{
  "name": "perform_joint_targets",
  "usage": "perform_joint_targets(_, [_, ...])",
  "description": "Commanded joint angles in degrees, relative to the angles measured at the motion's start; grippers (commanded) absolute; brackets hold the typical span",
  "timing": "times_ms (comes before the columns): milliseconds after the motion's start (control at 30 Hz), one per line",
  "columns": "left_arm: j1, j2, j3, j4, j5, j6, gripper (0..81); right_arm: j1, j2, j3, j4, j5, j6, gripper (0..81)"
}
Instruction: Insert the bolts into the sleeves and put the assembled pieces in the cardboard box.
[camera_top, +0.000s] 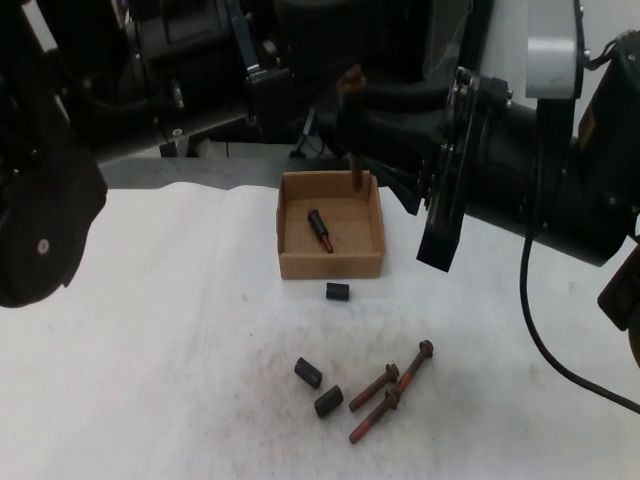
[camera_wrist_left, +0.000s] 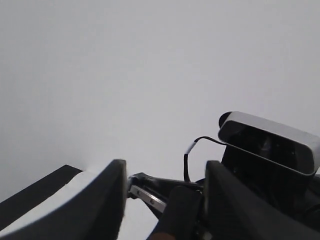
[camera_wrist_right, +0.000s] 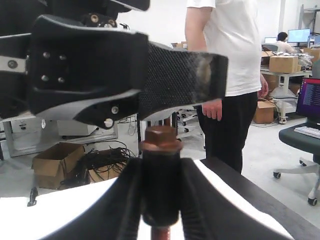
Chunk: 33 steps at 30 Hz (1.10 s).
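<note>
High view: a white cloth covers the worktop (camera_top: 150, 320). Low in the frame, just left of centre, an upper sleeve (camera_top: 309, 372) and a lower sleeve (camera_top: 328, 401) lie side by side, close together but apart. To their right, three loose bolts (camera_top: 374, 386) lie bunched together at a slant, heads toward the upper right.

At the centre of the frame sits the cardboard box (camera_top: 330, 266), open at the top. One assembled piece (camera_top: 320, 230) lies on its floor, left of the middle. A lone sleeve (camera_top: 338, 292) rests on the cloth just in front of the box's front wall.

The right arm (camera_top: 520, 170) comes in from the right of the frame and carries the held bolt (camera_top: 356, 178) upright over the box's back wall, its lower tip at about the height of the rim.

Left wrist view: the left fingers (camera_wrist_left: 105, 200) stand spread apart with nothing between them. Through the gap, farther off at the right of the frame, the right arm's wrist camera (camera_wrist_left: 270, 145) shows against a pale wall.

Right wrist view: the right fingers (camera_wrist_right: 127, 205) are closed on the held bolt, which stands at the centre of the frame. A black fitted sleeve (camera_wrist_right: 160, 200) wraps its shank below the flanged head, and bare shank shows under the sleeve. A black part of the other arm (camera_wrist_right: 100, 70) crosses the upper left of the frame above the head.
</note>
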Motion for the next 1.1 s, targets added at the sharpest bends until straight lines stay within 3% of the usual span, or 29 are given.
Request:
perform_joint_targets(0, [0.28, -0.26, -0.75, -1.59, -0.24, -0.67, 45.8, -0.13, -0.32, -0.53, 1.3, 0.7, -0.01, 0.6])
perform_joint_targets(133, [1.62, -1.01, -0.71, -2.16, -3.52, -0.67, 44.7, -0.13, -0.32, -0.53, 4.3, 6.24, -0.01, 0.6])
perform_joint_targets(200, [2.65, -1.66, -0.71, -2.16, -7.0, -0.67, 39.4, -0.13, -0.32, -0.64, 6.8, 11.48, 0.55, 0.6])
perform_joint_targets(300, [4.8, -2.56, -0.71, -1.21, -10.65, -0.2, 18.1, -0.58, -0.2, -2.14, 15.63, 21.86, 7.42, 0.6])
perform_joint_targets(367, [6.32, -2.77, -0.71, 1.41, -11.99, 0.12, 0.0, -1.8, 0.67, -4.68, 23.24, 22.81, 8.58, 0.6])
perform_joint_targets(700, [8.23, -3.0, -0.71, 27.71, -18.41, 1.31, 0.3, -7.39, 18.83, -29.98, 52.3, 22.8, 8.58, 0.6])
perform_joint_targets(1067, [8.23, -3.0, -0.38, 42.26, -18.76, 7.73, 0.3, -7.34, 47.34, -63.99, 72.86, 23.44, 2.89, 0.6])
